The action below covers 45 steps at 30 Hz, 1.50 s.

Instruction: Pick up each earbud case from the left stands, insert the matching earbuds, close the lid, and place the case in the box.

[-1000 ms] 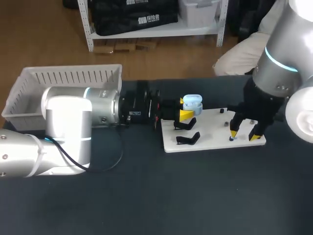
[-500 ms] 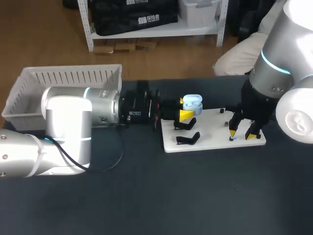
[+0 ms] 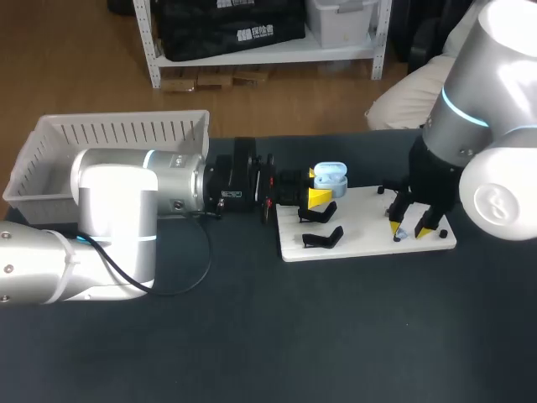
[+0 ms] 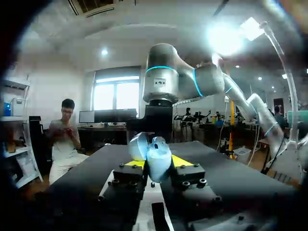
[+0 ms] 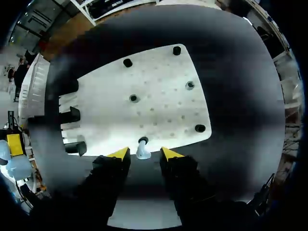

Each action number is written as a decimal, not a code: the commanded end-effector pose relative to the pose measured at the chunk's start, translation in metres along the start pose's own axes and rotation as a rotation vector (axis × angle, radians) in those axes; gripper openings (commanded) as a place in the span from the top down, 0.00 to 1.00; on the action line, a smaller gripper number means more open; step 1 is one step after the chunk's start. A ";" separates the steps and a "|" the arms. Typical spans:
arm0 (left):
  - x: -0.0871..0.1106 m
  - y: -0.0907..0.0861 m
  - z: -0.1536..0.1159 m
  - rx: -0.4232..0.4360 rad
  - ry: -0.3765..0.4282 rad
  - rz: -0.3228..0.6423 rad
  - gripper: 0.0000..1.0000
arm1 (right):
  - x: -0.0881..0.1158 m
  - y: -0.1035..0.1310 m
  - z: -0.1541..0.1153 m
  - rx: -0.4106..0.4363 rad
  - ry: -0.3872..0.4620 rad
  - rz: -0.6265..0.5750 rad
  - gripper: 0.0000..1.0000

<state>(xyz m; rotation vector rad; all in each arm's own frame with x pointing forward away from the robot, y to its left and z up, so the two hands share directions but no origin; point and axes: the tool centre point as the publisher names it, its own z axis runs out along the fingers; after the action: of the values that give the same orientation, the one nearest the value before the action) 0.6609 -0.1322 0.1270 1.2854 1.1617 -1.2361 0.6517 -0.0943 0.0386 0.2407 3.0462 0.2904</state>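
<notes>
A pale blue earbud case [image 3: 330,175] with its lid up is held over the white board's [image 3: 369,220] left end; my left gripper [image 3: 316,186] is shut on it. In the left wrist view the case [image 4: 156,155] sits between that gripper's [image 4: 156,164] yellow tips. A small white-blue earbud [image 5: 142,151] stands on a peg near the board's [image 5: 159,96] right front edge. My right gripper [image 5: 144,153] is open and straddles it, with a gap on each side. In the head view this gripper [image 3: 410,227] hangs over the earbud [image 3: 400,236].
Two black stands [image 3: 322,227] sit empty on the board's left part, below the held case. Several black pegs [image 5: 190,85] dot the board's right part. A white slatted box [image 3: 109,151] stands at the table's far left, behind my left arm.
My right gripper has shifted slightly left along the board and its fingers have drawn closer around the earbud. The left arm and the case have not moved.
</notes>
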 end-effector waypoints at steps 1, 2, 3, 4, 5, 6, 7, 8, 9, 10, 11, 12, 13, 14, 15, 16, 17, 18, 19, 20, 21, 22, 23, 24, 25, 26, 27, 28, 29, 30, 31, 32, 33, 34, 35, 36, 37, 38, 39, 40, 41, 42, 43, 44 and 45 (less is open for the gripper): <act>0.001 -0.001 0.000 -0.004 -0.004 0.004 1.00 | -0.001 0.001 0.004 -0.003 0.004 0.002 0.62; 0.001 -0.001 0.000 -0.004 -0.004 0.004 1.00 | -0.001 0.001 0.005 -0.003 0.005 0.003 0.62; 0.001 -0.001 0.000 -0.004 -0.004 0.004 1.00 | -0.001 0.001 0.005 -0.003 0.007 0.004 0.63; 0.001 -0.001 0.000 -0.004 -0.004 0.004 1.00 | -0.001 0.001 0.006 -0.003 0.008 0.006 0.63; 0.001 -0.001 0.000 -0.004 -0.004 0.004 1.00 | -0.001 0.000 0.007 -0.003 0.009 0.007 0.64; 0.001 -0.001 0.000 -0.004 -0.004 0.004 1.00 | -0.001 0.000 0.007 -0.005 0.010 0.008 0.64; 0.001 -0.001 0.000 -0.004 -0.004 0.004 1.00 | -0.001 -0.001 0.007 -0.005 0.011 0.010 0.64; 0.001 -0.001 0.000 -0.004 -0.004 0.004 1.00 | -0.001 -0.001 0.007 -0.006 0.011 0.011 0.64; 0.001 -0.001 0.000 -0.004 -0.004 0.004 1.00 | -0.001 -0.001 0.007 -0.008 0.011 0.012 0.65; 0.001 -0.001 0.000 -0.004 -0.004 0.004 1.00 | -0.001 -0.001 0.008 -0.009 0.011 0.013 0.65; 0.001 -0.001 0.000 -0.004 -0.004 0.004 1.00 | -0.001 -0.001 0.008 -0.011 0.011 0.013 0.66; 0.001 -0.001 0.000 -0.004 -0.004 0.004 1.00 | 0.000 -0.001 0.008 -0.013 0.012 0.013 0.67; 0.001 -0.001 0.000 -0.004 -0.004 0.004 1.00 | 0.000 -0.001 0.008 -0.013 0.013 0.013 0.67; 0.001 -0.001 0.000 -0.004 -0.004 0.004 1.00 | 0.000 -0.001 0.008 -0.014 0.014 0.013 0.67; 0.001 -0.001 0.000 -0.004 -0.004 0.004 1.00 | 0.000 -0.001 0.008 -0.014 0.014 0.013 0.67; 0.001 -0.001 0.000 -0.004 -0.004 0.004 1.00 | 0.000 -0.001 0.008 -0.016 0.015 0.013 0.67; 0.001 -0.001 0.000 -0.004 -0.004 0.004 1.00 | 0.000 -0.001 0.009 -0.016 0.016 0.014 0.68; 0.001 -0.001 0.000 -0.004 -0.004 0.004 1.00 | 0.000 -0.001 0.009 -0.016 0.017 0.014 0.68; 0.001 -0.001 0.000 -0.004 -0.004 0.004 1.00 | 0.000 0.000 0.010 -0.016 0.018 0.014 0.69; 0.001 -0.001 0.000 -0.004 -0.004 0.004 1.00 | 0.000 0.000 0.010 -0.016 0.019 0.014 0.69; 0.001 -0.001 0.000 -0.004 -0.004 0.004 1.00 | 0.000 0.000 0.011 -0.015 0.021 0.013 0.69; 0.001 -0.001 0.000 -0.004 -0.004 0.004 1.00 | 0.000 0.000 0.011 -0.015 0.021 0.013 0.69; 0.001 -0.001 0.000 -0.004 -0.004 0.004 1.00 | 0.000 0.000 0.011 -0.016 0.021 0.013 0.69; 0.001 -0.001 0.000 -0.004 -0.004 0.004 1.00 | 0.000 0.000 0.012 -0.017 0.022 0.014 0.69; 0.001 -0.001 0.000 -0.004 -0.004 0.004 1.00 | 0.000 0.001 0.012 -0.018 0.023 0.013 0.70; 0.001 -0.001 0.000 -0.004 -0.004 0.004 1.00 | 0.000 0.001 0.013 -0.019 0.025 0.013 0.70; 0.001 -0.001 0.000 -0.004 -0.004 0.004 1.00 | 0.001 0.001 0.013 -0.019 0.025 0.012 0.70; 0.001 -0.001 0.000 -0.004 -0.004 0.004 1.00 | 0.001 0.002 0.013 -0.019 0.026 0.011 0.71; 0.001 -0.001 0.000 -0.004 -0.004 0.004 1.00 | 0.001 0.002 0.013 -0.019 0.026 0.010 0.71; 0.001 -0.001 0.000 -0.004 -0.004 0.004 1.00 | 0.000 0.002 0.013 -0.019 0.026 0.010 0.71; 0.001 -0.001 0.000 -0.004 -0.004 0.004 1.00 | 0.000 0.003 0.013 -0.019 0.026 0.010 0.72; 0.001 -0.001 0.000 -0.004 -0.004 0.004 1.00 | 0.000 0.003 0.014 -0.020 0.026 0.010 0.75; 0.001 -0.001 0.000 -0.004 -0.004 0.004 1.00 | 0.000 0.003 0.014 -0.021 0.026 0.010 0.78; 0.001 -0.001 0.000 -0.004 -0.004 0.004 1.00 | 0.000 0.003 0.014 -0.020 0.025 0.010 0.81; 0.001 -0.001 0.000 -0.004 -0.004 0.004 1.00 | 0.000 0.003 0.014 -0.020 0.025 0.010 0.82; 0.001 -0.001 0.000 -0.004 -0.004 0.004 1.00 | 0.000 0.003 0.013 -0.020 0.024 0.012 0.83; 0.001 -0.001 0.000 -0.004 -0.004 0.004 1.00 | -0.001 0.003 0.013 -0.020 0.024 0.015 0.85; 0.001 -0.001 0.000 -0.004 -0.004 0.004 1.00 | -0.001 0.003 0.012 -0.021 0.023 0.018 0.92; 0.001 -0.001 0.000 -0.004 -0.004 0.004 1.00 | -0.001 0.003 0.012 -0.022 0.022 0.020 1.00; 0.001 -0.001 0.000 -0.004 -0.004 0.004 1.00 | -0.001 0.002 0.011 -0.022 0.022 0.021 1.00; 0.001 -0.001 0.000 -0.004 -0.004 0.004 1.00 | -0.001 0.002 0.010 -0.023 0.021 0.022 1.00; 0.001 -0.001 0.000 -0.004 -0.004 0.004 1.00 | 0.000 0.001 0.009 -0.024 0.021 0.024 1.00; 0.001 -0.001 0.000 -0.004 -0.004 0.004 1.00 | 0.000 0.001 0.007 -0.026 0.021 0.027 1.00; 0.001 -0.001 0.000 -0.004 -0.004 0.004 1.00 | 0.001 0.000 0.005 -0.028 0.022 0.028 1.00; 0.001 -0.001 0.000 -0.004 -0.004 0.004 1.00 | 0.001 0.000 0.003 -0.028 0.021 0.029 1.00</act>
<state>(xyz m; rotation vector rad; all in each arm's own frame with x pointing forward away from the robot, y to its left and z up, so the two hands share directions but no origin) 0.6609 -0.1322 0.1270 1.2854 1.1617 -1.2361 0.6544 -0.0901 0.0299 0.2805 3.0616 0.3395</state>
